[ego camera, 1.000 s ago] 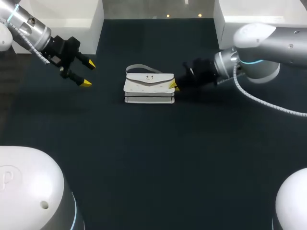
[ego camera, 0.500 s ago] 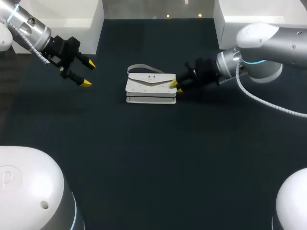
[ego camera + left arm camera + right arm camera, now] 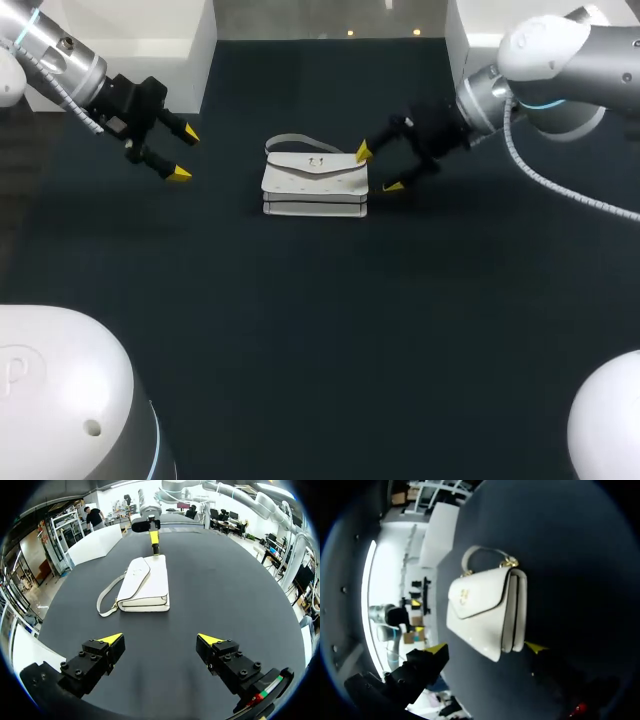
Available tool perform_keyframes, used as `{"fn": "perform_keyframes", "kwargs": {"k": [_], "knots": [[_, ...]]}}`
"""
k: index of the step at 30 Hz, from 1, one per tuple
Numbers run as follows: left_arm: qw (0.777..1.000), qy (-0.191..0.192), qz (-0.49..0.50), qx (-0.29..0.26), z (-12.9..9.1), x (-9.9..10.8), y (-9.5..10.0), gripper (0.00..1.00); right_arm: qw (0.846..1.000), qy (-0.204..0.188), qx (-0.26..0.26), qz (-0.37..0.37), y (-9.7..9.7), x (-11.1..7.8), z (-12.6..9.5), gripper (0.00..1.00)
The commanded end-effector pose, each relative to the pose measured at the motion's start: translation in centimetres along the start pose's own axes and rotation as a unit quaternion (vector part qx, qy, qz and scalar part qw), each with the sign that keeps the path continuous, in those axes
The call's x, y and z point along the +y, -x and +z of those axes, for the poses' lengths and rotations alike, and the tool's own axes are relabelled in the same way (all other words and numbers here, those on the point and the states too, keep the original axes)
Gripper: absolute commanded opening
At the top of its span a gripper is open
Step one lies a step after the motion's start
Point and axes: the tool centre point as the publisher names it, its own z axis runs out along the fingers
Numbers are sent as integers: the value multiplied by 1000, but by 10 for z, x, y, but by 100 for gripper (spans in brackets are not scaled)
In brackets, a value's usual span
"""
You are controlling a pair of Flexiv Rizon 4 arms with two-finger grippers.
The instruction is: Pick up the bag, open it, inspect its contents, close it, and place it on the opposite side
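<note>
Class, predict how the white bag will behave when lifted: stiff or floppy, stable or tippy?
The bag holds crisp edges, so probably stiff. Lying flat, it seems unlikely to tip. Its thin strap curves loosely, likely floppy.

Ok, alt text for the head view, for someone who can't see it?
A white bag lies flat, flap shut. The right gripper, open, is at its right end; the left gripper hangs open, off to the left.

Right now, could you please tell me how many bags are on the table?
1: the white bag lies at mid-table, just beside the open right gripper; none seems hidden.
</note>
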Motion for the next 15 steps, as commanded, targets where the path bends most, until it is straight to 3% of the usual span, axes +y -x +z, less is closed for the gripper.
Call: {"fn": "perform_keyframes", "kwargs": {"k": [1,7,10,15], "knots": [[1000,-1,1,-1,1,1,0,100,997,-28,-73,-4,-13,6,-5,100],[1000,-1,1,-1,1,1,0,100,991,-52,-124,-18,-15,5,-10,100],[1000,9,9,4,0,-6,2,100,987,-62,-147,-27,-16,4,-13,100],[1000,-6,11,24,-3,-16,8,100,977,-75,-193,-51,-18,3,-15,100]]}}
